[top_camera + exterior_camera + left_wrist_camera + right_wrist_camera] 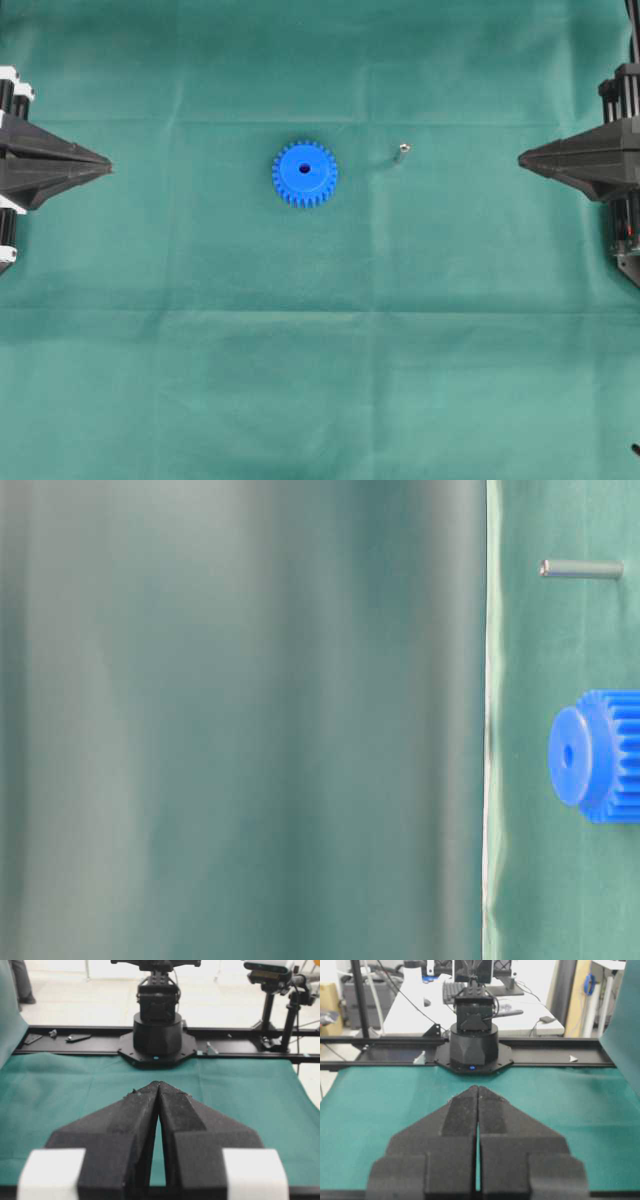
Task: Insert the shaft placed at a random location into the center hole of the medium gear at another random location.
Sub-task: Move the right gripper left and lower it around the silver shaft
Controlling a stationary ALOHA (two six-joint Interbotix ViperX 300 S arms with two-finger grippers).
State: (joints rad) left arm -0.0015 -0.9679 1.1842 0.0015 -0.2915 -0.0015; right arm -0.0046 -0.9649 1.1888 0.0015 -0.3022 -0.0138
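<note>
The blue medium gear [304, 173] lies flat on the green cloth just left of the middle, its dark center hole [305, 168] facing up. The shaft [401, 152], a tiny silvery pin, stands upright on the cloth to the gear's right, apart from it. The table-level view shows the gear [598, 756], its center hole [568, 754] and the shaft [581, 569] turned sideways at the right edge. My left gripper [108, 161] rests at the far left, shut and empty, its tips [158, 1083] touching. My right gripper [522, 158] rests at the far right, shut and empty, tips [478, 1088] together.
Green cloth [320, 350] covers the whole table. Each wrist view looks across it at the opposite arm's black base [157, 1035] [472, 1042] on a black rail. A blurred green fold [240, 720] fills the left of the table-level view.
</note>
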